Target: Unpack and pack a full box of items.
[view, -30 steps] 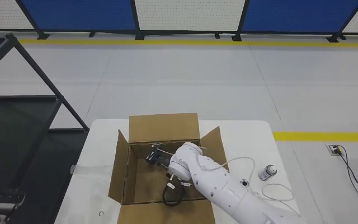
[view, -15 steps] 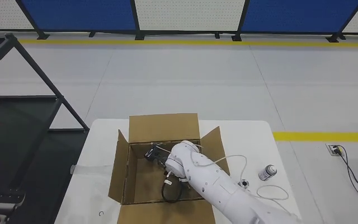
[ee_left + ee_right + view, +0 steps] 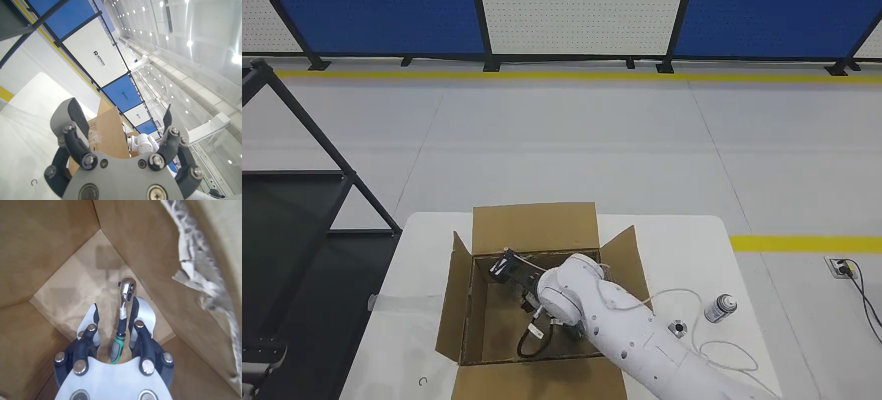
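Compared with one second ago, the right arm is seen in the top view a little higher in the box, shifted toward its far left corner; the black cable loop under the arm is carried to the left with it. The box itself is not displaced, and the can stays at its place on the table, well apart from the box.

In the right wrist view the right gripper is held spread open, low inside the box, and the ratchet is found between its two fingers. The ratchet lies on the box floor just beside one wall, the chrome head turned away from the wrist, the green and black handle toward it; it is nearer to one finger than to the other, and whether that finger still touches it cannot be told; nothing is grasped now.

The left gripper is also spread open and empty; it is kept beside the box and is pointed upward, toward the ceiling.

The small shift is judged to be the hand drawing back after the ratchet was let go, so the packing part of the task is thought to be in hand, with the can still outside. A move of the hand out of the box, toward the items on the table, is expected next. Because the ratchet is off centre and the wall is close, it is possible that the tool is pushed or turned when the hand leaves, or that the outer finger is rubbed on the cardboard.
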